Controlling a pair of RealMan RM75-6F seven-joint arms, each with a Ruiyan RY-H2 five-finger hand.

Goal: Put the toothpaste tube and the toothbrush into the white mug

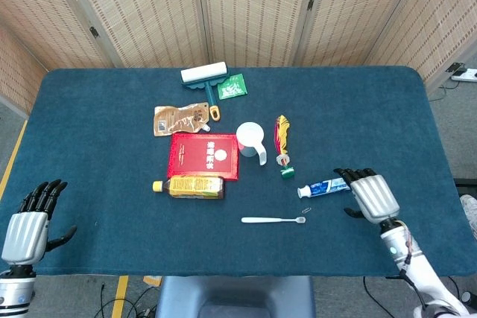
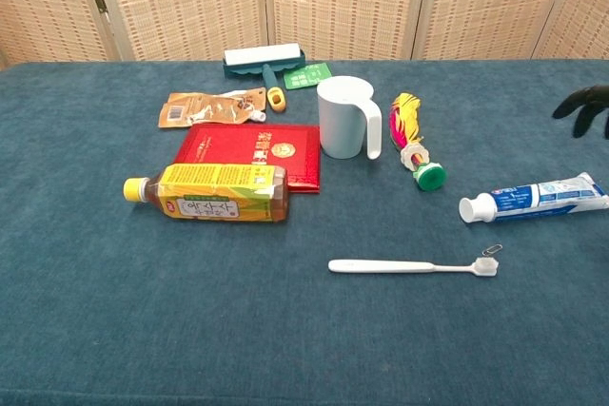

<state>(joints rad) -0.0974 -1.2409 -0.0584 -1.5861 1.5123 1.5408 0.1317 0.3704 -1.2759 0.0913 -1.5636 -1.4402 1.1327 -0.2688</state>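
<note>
The right hand (image 1: 370, 194) floats over the toothpaste tube's (image 1: 326, 187) tail, fingers spread, holding nothing. The left hand (image 1: 27, 221) is loose too. The thin toothbrush (image 1: 273, 220) lies near the round white mug (image 1: 251, 139).

Bright, even light from overhead, both views sharp w/ no blur. Shadows soft & short under the white mug (image 2: 344, 117) and bottle (image 2: 211, 192). No glare, slight edge distortion in head view

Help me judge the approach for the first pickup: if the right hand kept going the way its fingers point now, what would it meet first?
Hard to say, but likely not the toothpaste tube: the right hand is open just beside its flat end, fingers aimed past it toward the back left, though its height above the table is unclear.
</note>
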